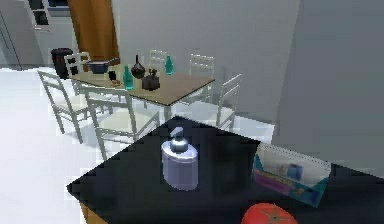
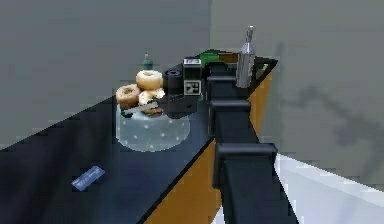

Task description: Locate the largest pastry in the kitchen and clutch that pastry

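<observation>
Several round tan pastries [image 2: 128, 95] are piled on a clear glass stand [image 2: 150, 132] on the dark counter [image 2: 70, 140] in the arm side view. A paler ring-shaped one [image 2: 148, 78] sits on top of the pile. The dark arm bar [image 2: 235, 140] rises from the bottom edge toward the stand. Its gripper [image 2: 168, 98] lies at the stand's right side, against the pastries. I cannot tell whether it holds anything or touches them.
On the counter beyond the arm stand a tall grey bottle [image 2: 245, 60] and a green thing [image 2: 210, 58]; a flat blue object [image 2: 88, 178] lies near. The forward view has a soap dispenser [image 1: 180, 160], blue box [image 1: 290, 172], red fruit [image 1: 265, 214], and a dining table [image 1: 175, 90] with white chairs [image 1: 120, 115].
</observation>
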Robot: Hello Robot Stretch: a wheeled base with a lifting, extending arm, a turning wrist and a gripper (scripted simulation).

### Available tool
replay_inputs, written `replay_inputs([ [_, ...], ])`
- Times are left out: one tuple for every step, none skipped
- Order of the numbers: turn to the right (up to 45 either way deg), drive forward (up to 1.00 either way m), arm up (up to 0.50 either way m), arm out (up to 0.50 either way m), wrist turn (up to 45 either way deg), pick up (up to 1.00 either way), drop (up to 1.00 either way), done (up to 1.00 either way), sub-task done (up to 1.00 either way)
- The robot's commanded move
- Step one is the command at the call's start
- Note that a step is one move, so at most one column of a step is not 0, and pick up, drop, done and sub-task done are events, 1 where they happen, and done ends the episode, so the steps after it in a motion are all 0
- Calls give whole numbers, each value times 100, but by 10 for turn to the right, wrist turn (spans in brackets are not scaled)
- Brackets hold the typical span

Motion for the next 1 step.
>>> replay_inputs([
  [0, 0, 0, 0, 0, 100, 0, 0, 0],
])
